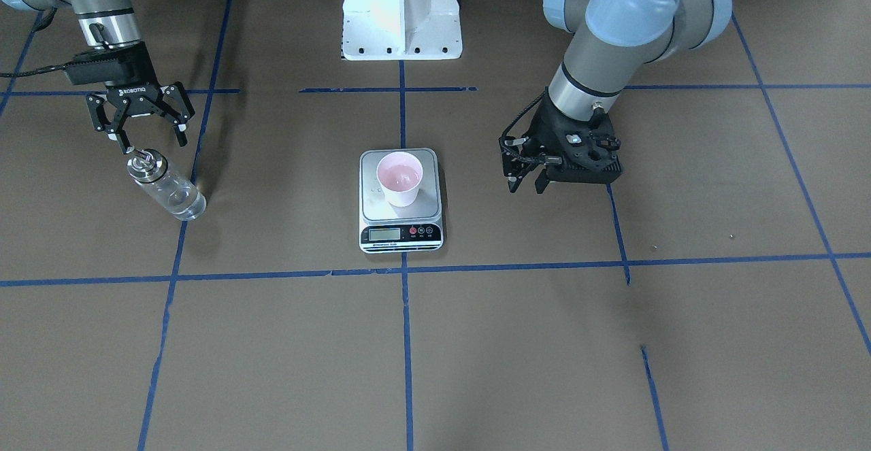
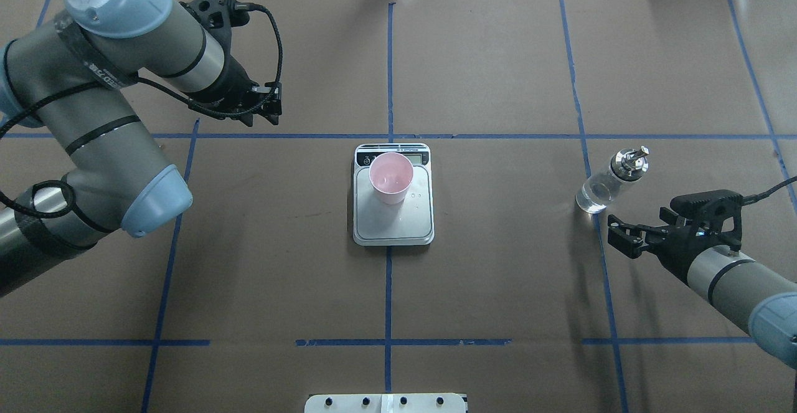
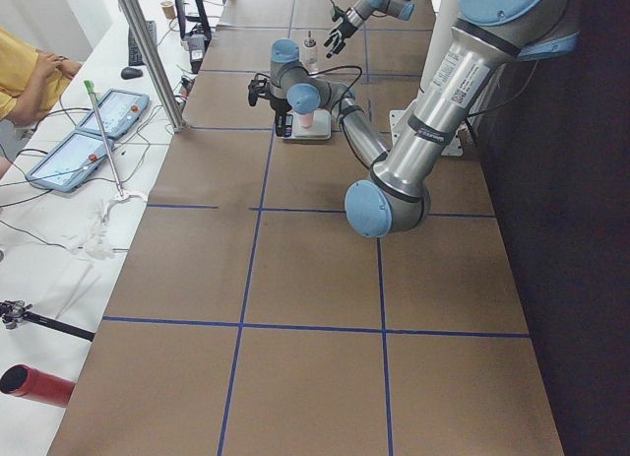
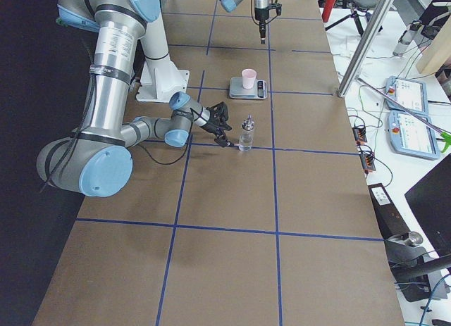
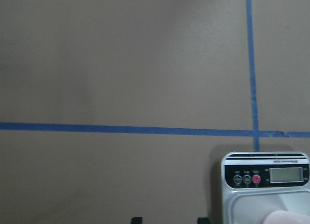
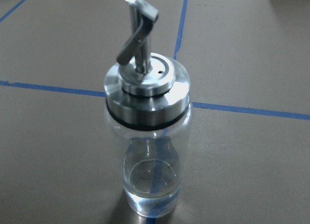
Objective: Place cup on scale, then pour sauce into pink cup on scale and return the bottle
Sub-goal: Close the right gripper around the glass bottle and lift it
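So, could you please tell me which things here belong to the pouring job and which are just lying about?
Job: cup on the scale; bottle standing by the open right gripper.
Lying about: two tablets and a red tube on the side bench.

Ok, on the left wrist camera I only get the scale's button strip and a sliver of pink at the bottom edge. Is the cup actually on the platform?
Observer: Yes. The cup stands upright on the scale, fully within its silver platform.
Operator: And where is the bottle? I see none of it.
Observer: The bottle stands upright on the table, off to the robot's right, well apart from the scale.
Operator: Does anything have hold of it?
Observer: No. The right gripper is open just beside the bottle, with a gap between its fingers and the glass.
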